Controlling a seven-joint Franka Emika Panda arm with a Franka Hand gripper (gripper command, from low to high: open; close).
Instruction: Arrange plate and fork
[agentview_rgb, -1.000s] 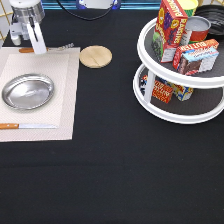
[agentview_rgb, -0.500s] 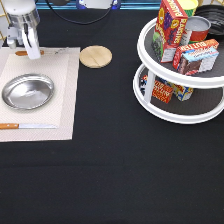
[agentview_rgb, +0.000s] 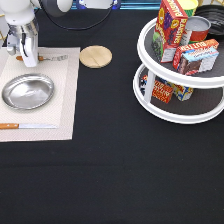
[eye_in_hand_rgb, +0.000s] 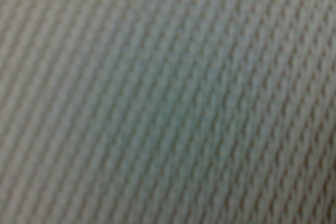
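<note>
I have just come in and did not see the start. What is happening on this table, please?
A robot arm is setting a place. Its gripper is down at the top edge of the placemat, right at the handle of the fork, which it is lowering to the mat. The plate sits on the placemat below it, and a knife lies near the placemat's bottom edge. A wooden disc and a two-tier rack of groceries stand apart.

End effector (agentview_rgb: 30, 60) is positioned at the exterior view's top left, low over the far edge of a beige placemat (agentview_rgb: 67, 100), directly at the fork (agentview_rgb: 50, 58). The fork is held level along that edge, tines toward the exterior view's right. The plate (agentview_rgb: 27, 91) sits on the placemat below the fork, apart from it. A knife (agentview_rgb: 25, 126) lies below the plate. A wooden disc (agentview_rgb: 95, 56) rests on the black bench (agentview_rgb: 110, 170), just beside the placemat. A two-tier turntable (agentview_rgb: 175, 107) holds groceries at right.
</note>
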